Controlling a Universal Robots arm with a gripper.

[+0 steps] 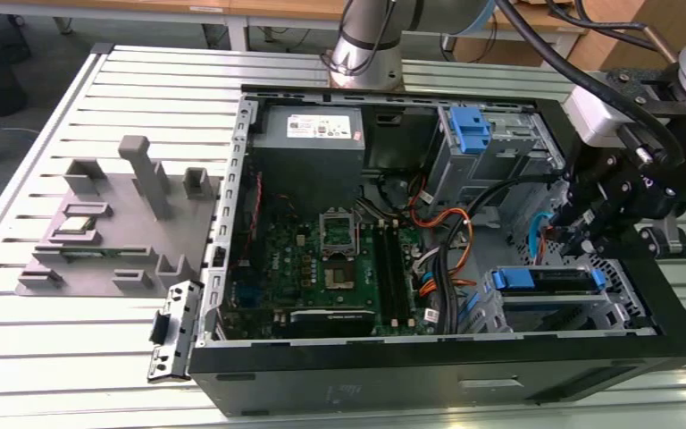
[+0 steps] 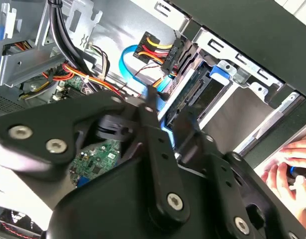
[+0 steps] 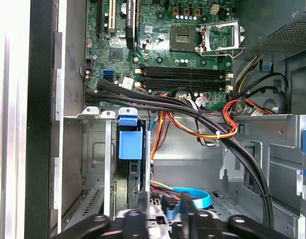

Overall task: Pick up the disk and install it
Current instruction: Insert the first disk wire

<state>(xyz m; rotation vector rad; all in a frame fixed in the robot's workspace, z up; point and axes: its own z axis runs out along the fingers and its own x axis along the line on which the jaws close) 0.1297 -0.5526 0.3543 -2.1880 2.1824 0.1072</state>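
Note:
The disk (image 1: 542, 280) sits in the drive bay at the exterior view's lower right corner of the open black computer case (image 1: 439, 371), with its blue rails showing. In both wrist views it stands edge-on in its metal cage, blue tab (image 3: 130, 144) towards the motherboard and circuit-board side (image 2: 190, 97) showing. My gripper (image 1: 575, 237) hangs just above the bay, beside the disk and not touching it. Its black fingers (image 2: 153, 124) stand apart, open, with nothing between them. Past the gripper (image 3: 165, 201) lies a blue data cable (image 3: 198, 196).
The motherboard (image 1: 331, 259) fills the case floor, and a bundle of black and orange cables (image 3: 213, 124) runs across to the bays. A grey power-supply box (image 1: 307, 130) and a blue latch (image 1: 468, 130) are at the back. A grey fixture (image 1: 117, 223) stands on the table (image 1: 81, 357). A person's hand (image 2: 290, 169) rests outside the case.

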